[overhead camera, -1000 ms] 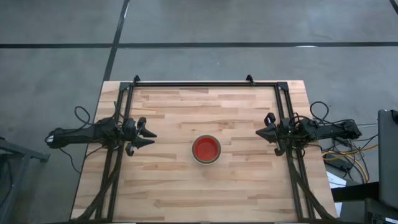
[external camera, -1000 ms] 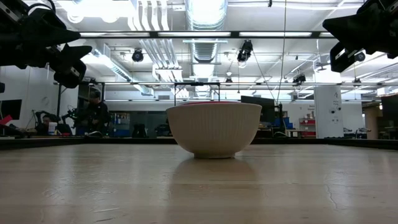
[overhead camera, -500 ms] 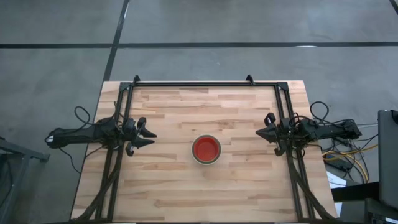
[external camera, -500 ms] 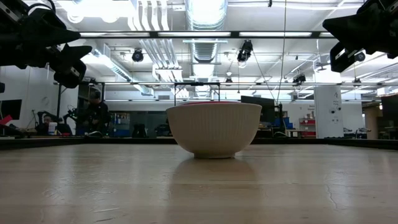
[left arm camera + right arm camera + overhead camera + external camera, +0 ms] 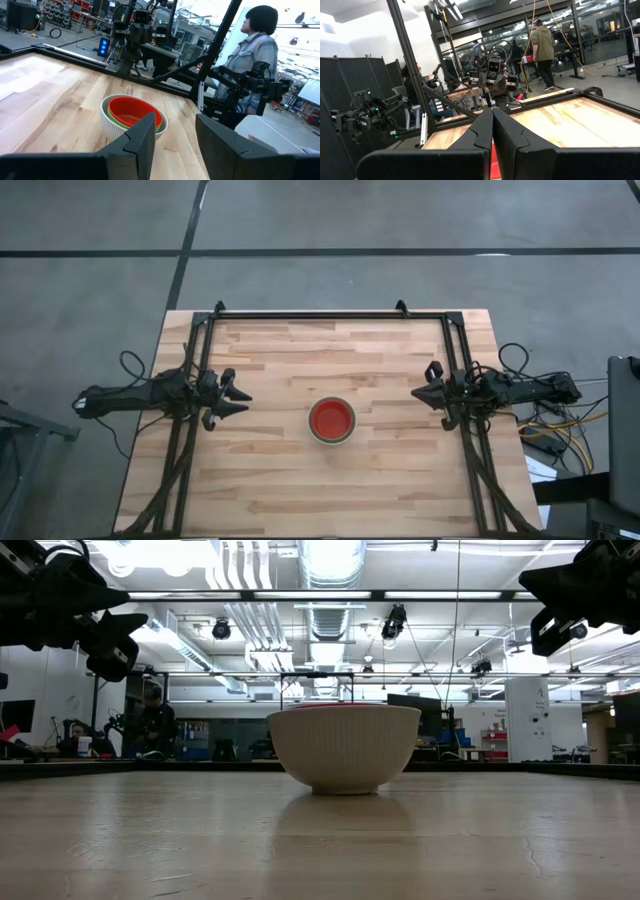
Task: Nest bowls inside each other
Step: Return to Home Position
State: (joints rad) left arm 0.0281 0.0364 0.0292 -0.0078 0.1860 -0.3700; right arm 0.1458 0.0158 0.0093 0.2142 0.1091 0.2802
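The bowls stand nested in one stack at the table's middle. A pale grey-white bowl is outermost and rests on its foot on the wood. A green bowl's rim shows inside it, and a red bowl sits on top. My left gripper hovers open at the table's left side and points level at the stack. My right gripper hovers shut at the right side, and its closed fingers hide most of the stack.
A black frame runs along the table's far edge and down both sides under the arms. Cables lie off the right edge. A person stands beyond the table's right side, and others stand in the room beyond its left side.
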